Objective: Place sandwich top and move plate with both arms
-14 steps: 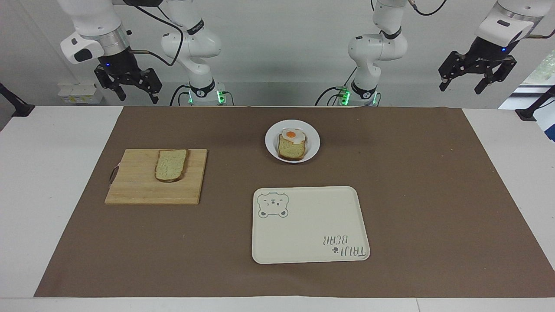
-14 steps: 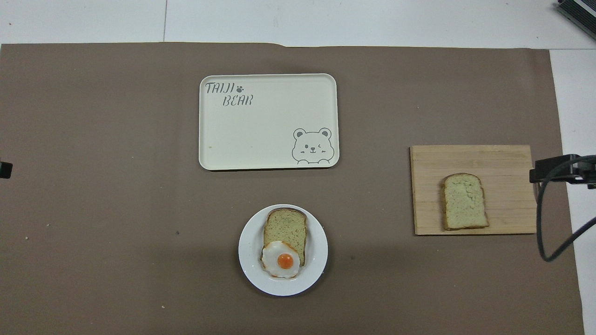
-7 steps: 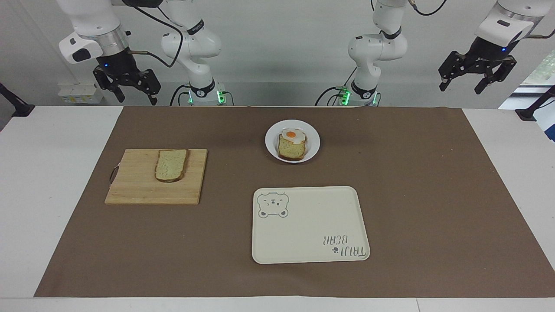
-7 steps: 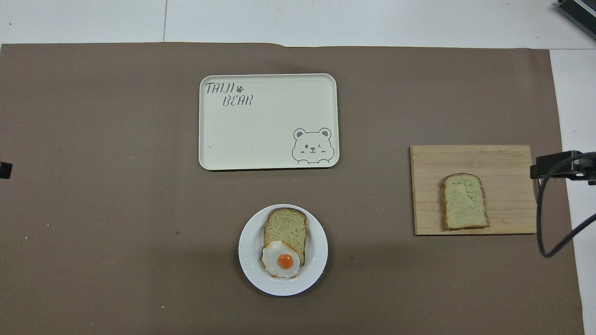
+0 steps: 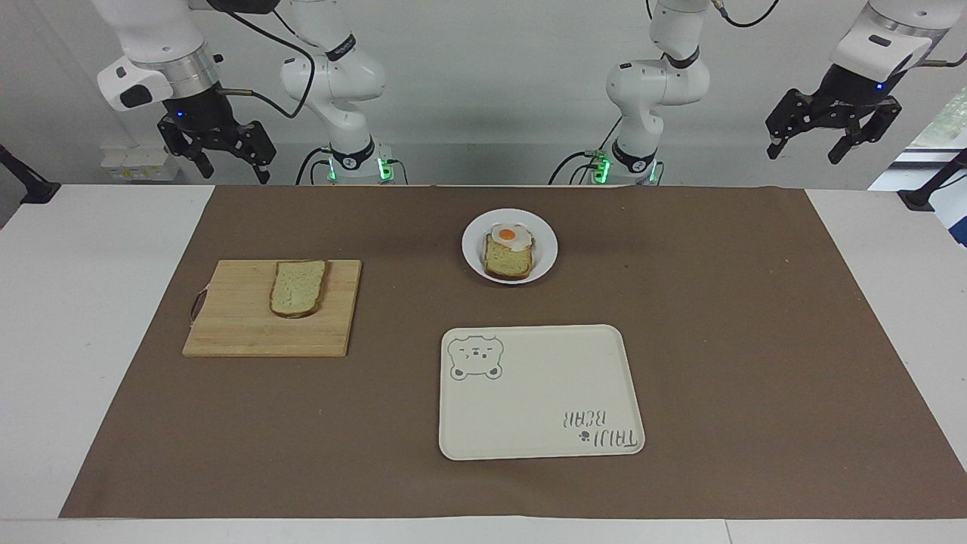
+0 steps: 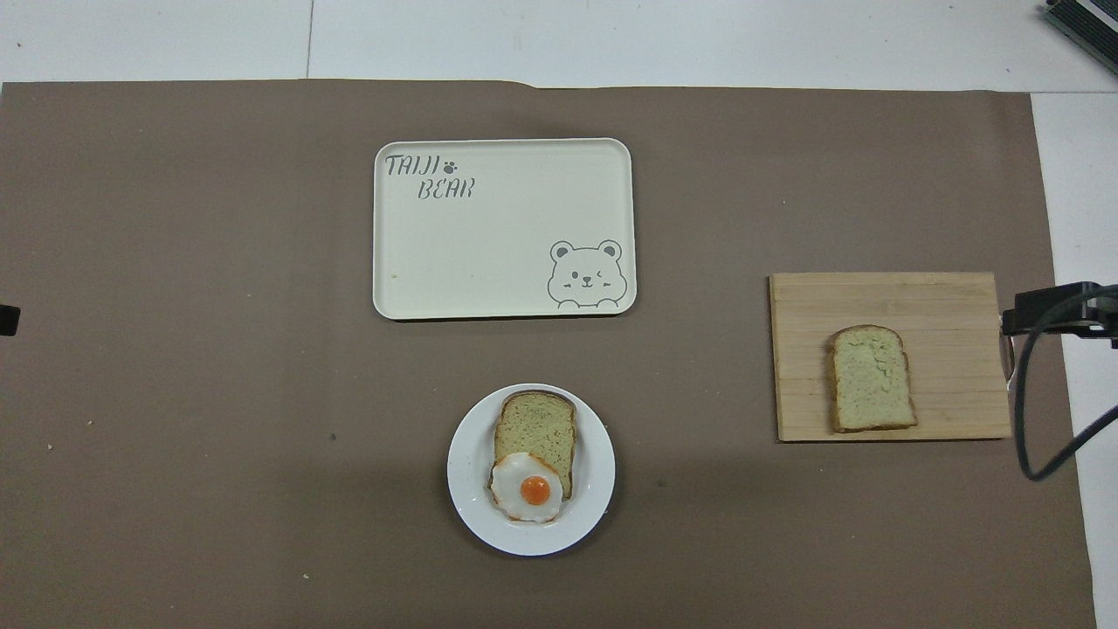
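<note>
The sandwich top [image 5: 298,288] lies flat on a wooden cutting board [image 5: 242,325] toward the right arm's end of the table; it also shows in the overhead view [image 6: 871,378]. The small white plate [image 5: 471,245] sits near the robots at mid-table and holds a bread slice [image 5: 506,261] with a fried egg [image 5: 508,235] on its nearer end. My right gripper [image 5: 233,174] hangs open and empty, high above the table's edge near the cutting board. My left gripper [image 5: 803,155] hangs open and empty, high over the left arm's end of the table.
A cream rectangular tray [image 5: 540,393] with a bear drawing lies farther from the robots than the plate. A brown mat [image 5: 718,340] covers the table. In the overhead view, a black part of the right arm and its cable [image 6: 1048,307] reach in beside the cutting board [image 6: 873,297].
My right gripper has drifted slightly toward the right arm's end of the table. The left gripper and all objects have stayed put.
</note>
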`<action>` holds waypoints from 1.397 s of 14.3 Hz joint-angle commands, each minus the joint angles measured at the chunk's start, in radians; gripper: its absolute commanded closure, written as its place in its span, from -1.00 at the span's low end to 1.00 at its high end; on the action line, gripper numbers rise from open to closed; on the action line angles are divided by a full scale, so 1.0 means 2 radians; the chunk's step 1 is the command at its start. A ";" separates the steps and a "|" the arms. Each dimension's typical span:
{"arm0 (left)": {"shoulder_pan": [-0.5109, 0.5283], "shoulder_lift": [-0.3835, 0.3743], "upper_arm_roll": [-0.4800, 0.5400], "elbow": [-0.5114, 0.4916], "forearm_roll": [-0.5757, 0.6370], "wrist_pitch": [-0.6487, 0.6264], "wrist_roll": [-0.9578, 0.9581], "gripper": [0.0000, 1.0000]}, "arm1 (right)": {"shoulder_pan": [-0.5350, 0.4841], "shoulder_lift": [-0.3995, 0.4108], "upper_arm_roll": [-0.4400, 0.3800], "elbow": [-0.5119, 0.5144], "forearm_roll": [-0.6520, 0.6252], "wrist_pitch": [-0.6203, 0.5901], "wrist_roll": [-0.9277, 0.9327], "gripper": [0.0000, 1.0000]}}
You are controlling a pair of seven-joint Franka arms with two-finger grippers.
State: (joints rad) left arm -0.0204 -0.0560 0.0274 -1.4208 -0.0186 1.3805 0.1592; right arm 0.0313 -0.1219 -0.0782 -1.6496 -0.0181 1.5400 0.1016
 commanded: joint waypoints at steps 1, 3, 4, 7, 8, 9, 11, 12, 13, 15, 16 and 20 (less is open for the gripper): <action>0.002 -0.011 0.000 -0.014 0.002 0.002 0.002 -1.00 | -0.013 -0.003 0.002 -0.007 -0.002 0.012 -0.017 -1.00; 0.003 -0.011 0.000 -0.014 0.002 0.002 0.002 -1.00 | -0.013 -0.001 0.002 -0.007 -0.002 0.014 -0.016 -1.00; 0.002 -0.012 0.000 -0.014 0.002 0.002 0.002 -1.00 | -0.013 -0.001 0.002 -0.010 -0.002 0.020 -0.016 -1.00; 0.002 -0.012 0.000 -0.014 0.002 0.002 0.002 -1.00 | -0.014 -0.002 0.002 -0.013 -0.002 0.025 -0.015 -1.00; 0.002 -0.011 0.000 -0.014 0.002 0.002 0.002 -1.00 | -0.014 -0.002 0.002 -0.014 -0.002 0.026 -0.015 -1.00; 0.003 -0.012 0.000 -0.014 0.002 0.002 0.002 -1.00 | -0.018 -0.001 0.002 -0.015 -0.002 0.027 -0.016 -1.00; 0.003 -0.012 0.000 -0.014 0.002 0.002 0.002 -1.00 | -0.020 -0.003 0.002 -0.019 -0.002 0.030 -0.017 -1.00; 0.003 -0.012 0.000 -0.014 0.002 0.002 0.002 -1.00 | -0.020 -0.002 0.002 -0.019 -0.002 0.030 -0.018 -1.00; 0.003 -0.012 0.000 -0.014 0.002 0.002 0.002 -1.00 | -0.020 -0.002 0.002 -0.019 -0.002 0.030 -0.018 -1.00; 0.002 -0.012 0.000 -0.014 0.002 0.002 0.002 -1.00 | -0.020 -0.003 0.002 -0.029 -0.002 0.035 -0.016 -1.00; 0.003 -0.012 0.000 -0.014 0.002 0.002 0.002 -1.00 | -0.020 -0.003 0.003 -0.033 -0.002 0.051 -0.016 -1.00; 0.002 -0.012 0.000 -0.014 0.002 0.002 0.002 -1.00 | -0.021 -0.003 0.002 -0.033 -0.001 0.048 -0.018 -1.00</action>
State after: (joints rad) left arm -0.0202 -0.0560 0.0280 -1.4208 -0.0186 1.3803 0.1592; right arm 0.0065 -0.1177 -0.0805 -1.7000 -0.0180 1.6319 0.1016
